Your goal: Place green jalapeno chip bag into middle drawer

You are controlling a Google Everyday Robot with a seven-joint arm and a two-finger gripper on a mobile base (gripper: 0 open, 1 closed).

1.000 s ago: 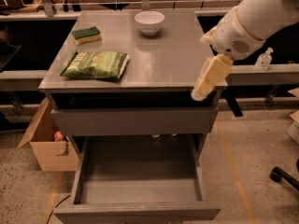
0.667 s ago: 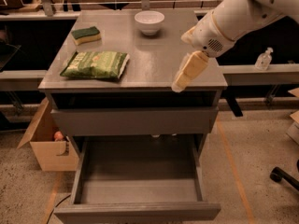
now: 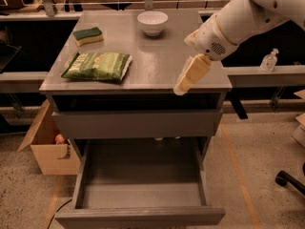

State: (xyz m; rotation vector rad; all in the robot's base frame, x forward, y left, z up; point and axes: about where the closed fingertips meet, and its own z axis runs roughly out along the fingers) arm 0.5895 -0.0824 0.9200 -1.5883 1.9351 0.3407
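The green jalapeno chip bag (image 3: 97,66) lies flat on the left of the cabinet top (image 3: 157,56), near the front edge, with a sponge (image 3: 87,36) just beyond it. The gripper (image 3: 182,86) hangs over the right front edge, well apart from the bag, holding nothing; it is wide open. Below, the middle drawer (image 3: 140,187) stands pulled out.

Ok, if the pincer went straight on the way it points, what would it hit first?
Probably the cabinet top near its front edge; the pincer hangs over its right front, pointing down and left in the picture. Depth unclear.
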